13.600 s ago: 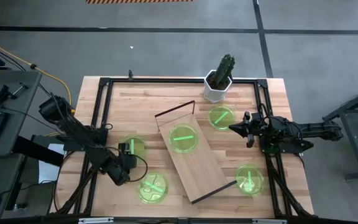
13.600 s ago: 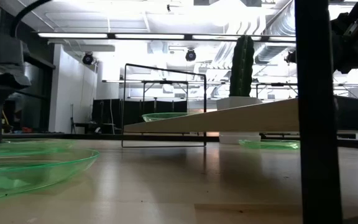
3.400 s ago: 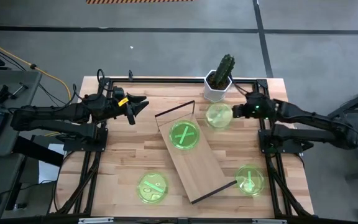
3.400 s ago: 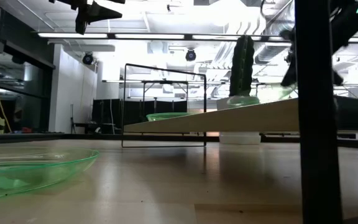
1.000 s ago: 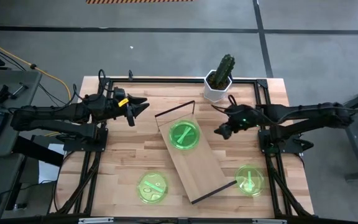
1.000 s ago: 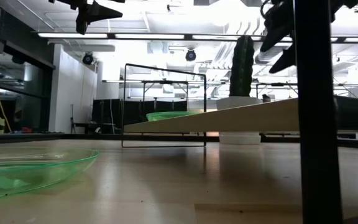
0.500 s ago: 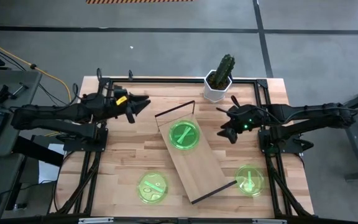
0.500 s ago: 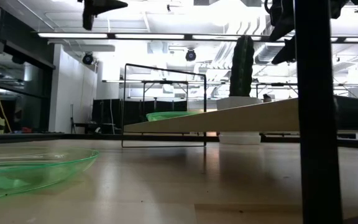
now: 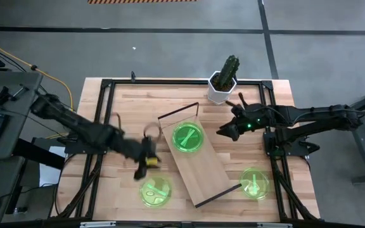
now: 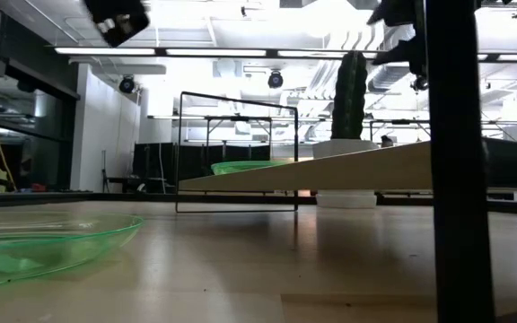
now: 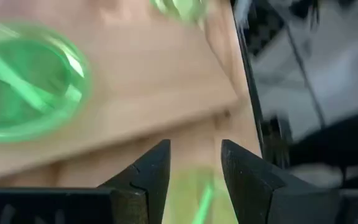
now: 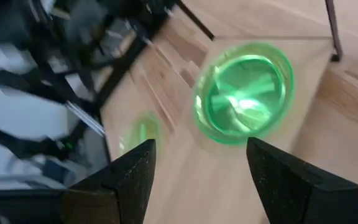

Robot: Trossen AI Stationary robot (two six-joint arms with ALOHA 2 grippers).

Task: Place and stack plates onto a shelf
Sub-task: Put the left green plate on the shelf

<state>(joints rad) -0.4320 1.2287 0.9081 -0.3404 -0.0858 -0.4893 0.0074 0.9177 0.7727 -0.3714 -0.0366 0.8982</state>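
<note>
— While the stack sits on the shelf, where's the next plate?

— Beside the shelf's near end; left gripper hovers above, parted, empty. Descend squarely over its rim. Right gripper idles parted, empty, beside the shelf.

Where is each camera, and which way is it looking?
High view: above the table, looking straight down; shows both arms, left end effector, right end effector, shelf.
Low view: at tabletop height, looking level across; a plate near, arm parts at top.
Left wrist view: on the left arm, looking down past its open fingers.
Right wrist view: on the right arm, looking past its open fingers.
Shared: every view shows the stack on the shelf.
</note>
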